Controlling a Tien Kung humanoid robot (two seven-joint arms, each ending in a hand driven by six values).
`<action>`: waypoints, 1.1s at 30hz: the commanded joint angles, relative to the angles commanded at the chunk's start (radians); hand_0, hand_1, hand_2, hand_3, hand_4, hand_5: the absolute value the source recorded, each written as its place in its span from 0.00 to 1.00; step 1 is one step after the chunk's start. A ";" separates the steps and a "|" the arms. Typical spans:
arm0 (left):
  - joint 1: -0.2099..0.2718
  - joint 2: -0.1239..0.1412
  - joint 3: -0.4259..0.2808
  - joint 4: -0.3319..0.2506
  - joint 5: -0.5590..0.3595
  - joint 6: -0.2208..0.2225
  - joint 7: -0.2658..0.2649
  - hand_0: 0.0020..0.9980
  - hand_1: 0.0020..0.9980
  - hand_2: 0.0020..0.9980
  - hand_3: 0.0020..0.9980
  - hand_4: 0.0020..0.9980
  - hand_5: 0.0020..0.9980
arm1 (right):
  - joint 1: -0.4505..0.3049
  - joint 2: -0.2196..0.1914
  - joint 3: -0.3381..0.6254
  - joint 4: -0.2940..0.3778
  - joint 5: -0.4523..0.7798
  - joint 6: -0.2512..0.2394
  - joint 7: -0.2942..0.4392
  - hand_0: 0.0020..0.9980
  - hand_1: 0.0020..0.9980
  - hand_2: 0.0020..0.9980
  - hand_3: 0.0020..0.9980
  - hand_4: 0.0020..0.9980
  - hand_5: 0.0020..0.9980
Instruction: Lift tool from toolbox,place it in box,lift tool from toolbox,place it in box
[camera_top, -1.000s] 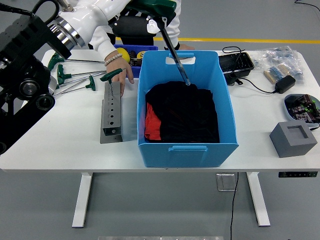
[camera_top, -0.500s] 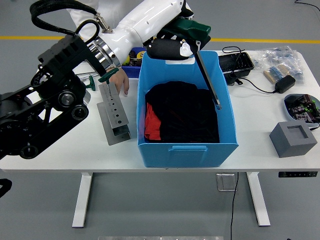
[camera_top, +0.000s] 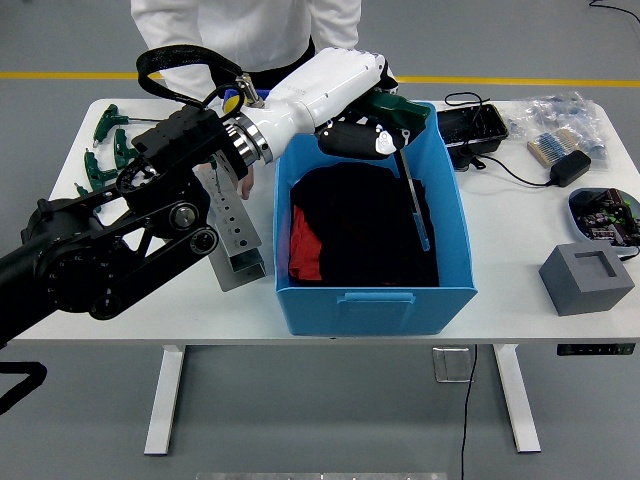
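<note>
My left hand (camera_top: 368, 128) reaches in from the left over the blue box (camera_top: 375, 300). It is shut on a T-handle tool with a green handle (camera_top: 402, 106). The tool's thin shaft (camera_top: 415, 205) hangs almost straight down into the right side of the box, its tip just above the black cloth (camera_top: 360, 225). A red cloth (camera_top: 303, 248) shows at the box's left wall. The grey drilled tool holder (camera_top: 235, 235) stands tilted left of the box, partly behind my arm. Several green T-handle tools (camera_top: 103, 150) lie at the table's far left. The right hand is out of view.
A person in white stands at the table's far side behind my arm. Right of the box are a black tray (camera_top: 472, 125), a power adapter (camera_top: 571, 166), a bag of parts (camera_top: 560, 112), a circuit tray (camera_top: 605, 215) and a grey foam block (camera_top: 588, 279).
My left arm has swung forward and down over the box. The tool moved from the box's far side to its right side, now near vertical. The grey holder got turned askew.
</note>
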 joint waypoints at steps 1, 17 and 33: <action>-0.010 -0.003 0.018 0.015 0.000 0.002 -0.002 0.14 0.00 0.02 0.07 0.62 0.40 | 0.000 0.000 -0.003 0.000 0.001 0.000 0.000 0.68 0.64 0.71 0.58 0.78 0.73; -0.154 -0.065 0.222 0.186 -0.015 -0.013 -0.025 0.15 0.00 0.02 0.07 0.63 0.40 | 0.011 -0.004 -0.026 0.002 0.014 0.001 -0.001 0.68 0.64 0.71 0.58 0.78 0.73; -0.197 -0.106 0.308 0.273 -0.026 -0.039 -0.046 0.21 0.06 0.09 0.16 0.62 0.38 | 0.024 -0.011 -0.036 0.001 0.018 0.000 -0.001 0.68 0.64 0.71 0.57 0.78 0.73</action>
